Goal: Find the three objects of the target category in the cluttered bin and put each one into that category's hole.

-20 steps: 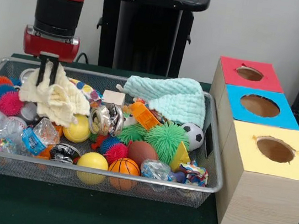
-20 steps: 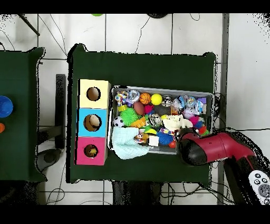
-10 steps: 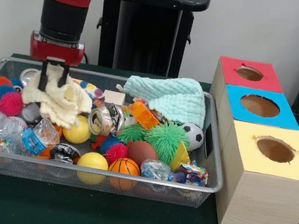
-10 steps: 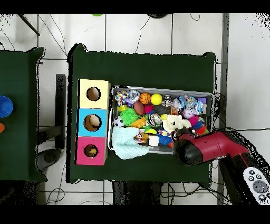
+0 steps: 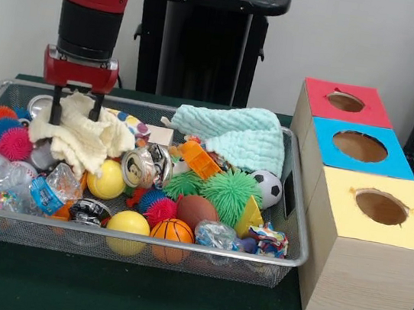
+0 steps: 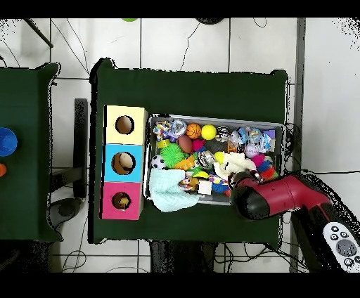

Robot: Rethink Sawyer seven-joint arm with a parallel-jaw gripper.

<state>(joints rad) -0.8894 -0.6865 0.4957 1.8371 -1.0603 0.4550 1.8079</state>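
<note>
1. End effector (image 5: 75,106), upper left of frame: fingers releasing cream cloth (image 5: 82,140), presumably moved to uncover items beneath.
2. Wire-mesh bin (image 5: 291,213), centre, on table: cluttered; soccer ball (image 5: 266,186) and basketball (image 5: 172,232) exposed.
3. Red-topped box hole (image 5: 345,102), upper right: clear, awaiting balls.

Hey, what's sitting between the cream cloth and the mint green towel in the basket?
In the front view, between the cream cloth at the gripper and the mint towel lie a polka-dotted toy and a small white card.
</note>
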